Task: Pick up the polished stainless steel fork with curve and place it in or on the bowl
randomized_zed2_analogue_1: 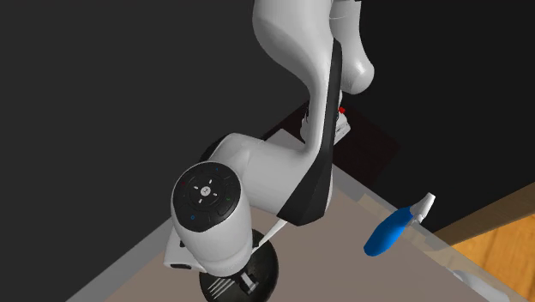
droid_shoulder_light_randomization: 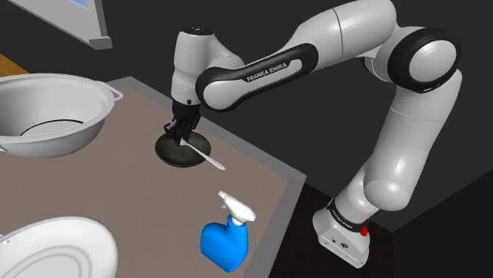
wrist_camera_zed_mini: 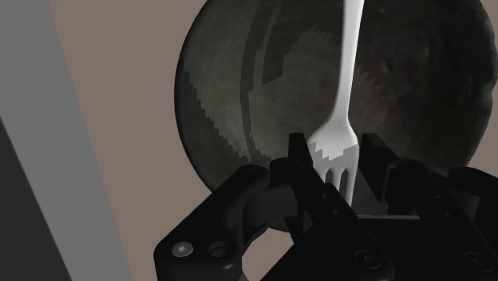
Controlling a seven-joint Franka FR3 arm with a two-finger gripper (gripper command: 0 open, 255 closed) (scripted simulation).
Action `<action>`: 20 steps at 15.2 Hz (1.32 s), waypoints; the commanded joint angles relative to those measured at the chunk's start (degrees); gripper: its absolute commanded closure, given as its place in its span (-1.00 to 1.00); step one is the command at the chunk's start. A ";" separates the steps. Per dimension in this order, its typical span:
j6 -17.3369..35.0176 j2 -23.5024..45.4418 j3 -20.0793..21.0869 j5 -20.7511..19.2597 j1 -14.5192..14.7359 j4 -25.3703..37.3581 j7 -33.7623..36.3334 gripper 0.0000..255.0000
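While the gripper (wrist_camera_zed_mini: 333,153) clasps the one fork (wrist_camera_zed_mini: 348,80) by its tines above the one dark bowl (wrist_camera_zed_mini: 239,96), one far basin (droid_shoulder_light_randomization: 88,118), one near basin (droid_shoulder_light_randomization: 93,237) and one blue spray bottle (droid_shoulder_light_randomization: 223,243) stand well apart, with bare table (droid_shoulder_light_randomization: 265,178) between and its edge near the bowl.

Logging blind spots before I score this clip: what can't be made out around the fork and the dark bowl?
Shoulder view: the gripper covers the tines of the fork and part of the dark bowl.
Second exterior view: the arm hides much of the dark bowl and part of the fork.
Wrist view: the top edge cuts off the fork's handle end.
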 commanded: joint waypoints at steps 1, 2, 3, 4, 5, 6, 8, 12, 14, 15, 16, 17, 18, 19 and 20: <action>1.18 0.85 -0.22 -0.58 0.22 -0.41 0.41 1.00; 1.18 0.84 -0.22 -0.58 0.22 -0.41 0.41 1.00; 1.18 0.85 -0.23 -0.58 0.22 -0.41 0.41 1.00; 1.18 0.85 -0.23 -0.58 0.22 -0.41 0.41 1.00; 1.18 0.85 -0.23 -0.58 0.22 -0.41 0.41 1.00; 1.18 0.85 -0.23 -0.58 0.22 -0.41 0.41 1.00; 1.18 0.85 -0.23 -0.58 0.22 -0.41 0.41 1.00; 1.18 0.85 -0.23 -0.58 0.22 -0.41 0.41 -1.00; 1.18 0.85 -0.23 -0.58 0.22 -0.41 0.41 -1.00; -0.34 -0.32 0.10 0.20 -0.06 0.08 -0.09 -1.00; -1.88 -1.43 0.40 0.94 -0.32 0.66 -0.57 -1.00; -3.46 -2.49 0.65 1.64 -0.55 1.31 -1.02 -1.00; -4.72 -3.28 0.82 2.17 -0.70 1.88 -1.37 -1.00; -4.72 -3.28 0.82 2.17 -0.69 1.88 -1.37 -1.00; -4.72 -3.29 0.82 2.17 -0.69 1.88 -1.37 -1.00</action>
